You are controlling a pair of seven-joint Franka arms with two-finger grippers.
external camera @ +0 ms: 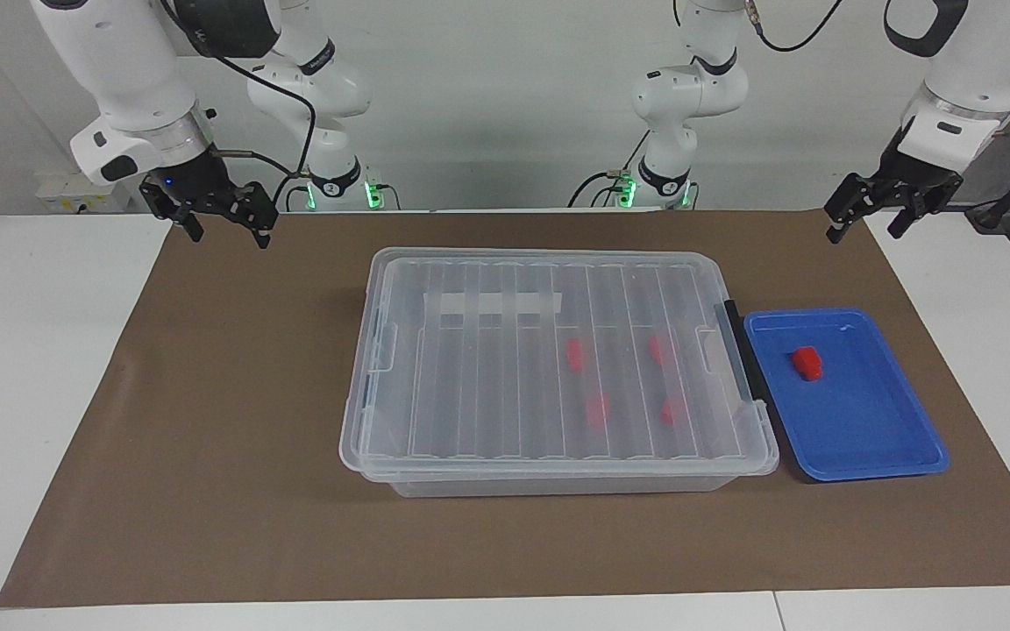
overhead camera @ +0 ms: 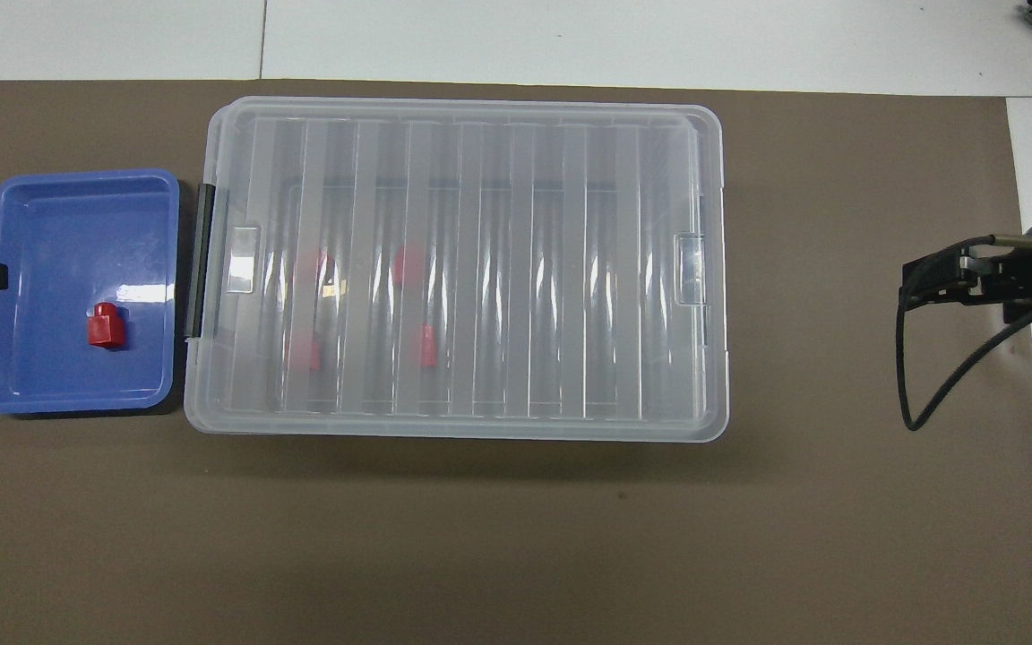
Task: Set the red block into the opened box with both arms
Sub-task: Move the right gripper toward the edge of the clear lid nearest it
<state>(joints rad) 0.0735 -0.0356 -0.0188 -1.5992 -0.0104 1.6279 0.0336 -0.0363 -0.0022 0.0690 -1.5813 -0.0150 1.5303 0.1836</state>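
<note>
Two arms are needed for the step in hand, since the clear storage bin (external camera: 558,368) lies in the middle of the brown mat (external camera: 207,438) on the desk (external camera: 32,368) with its ribbed lid (external camera: 505,403) seated flat on the rim, so the box is not open yet. By this reading the task has barely begun. The lid would best be lifted first, probably from the clips at its short ends, and raised level so that it is not twisted or dragged across the bin. Only then should the red block (external camera: 807,363) be taken. It lies alone in the shallow blue tray (external camera: 873,456), just beside the bin's black end handle (external camera: 737,350) at the left arm's end of the desk. A grip across its chunky body, from straight above, is judged safest, as the tray floor looks glossy and the block could slide. Several similar red blocks are seen dimly through the lid, inside the bin.

Both arms are raised and waiting. The right gripper (external camera: 223,230) hangs over the middle of the mat's short edge at its own end, fingers spread wide, holding nothing. The left gripper (external camera: 866,225) hangs by the middle of the mat's short edge near its own base, fingers likewise wide and empty.
</note>
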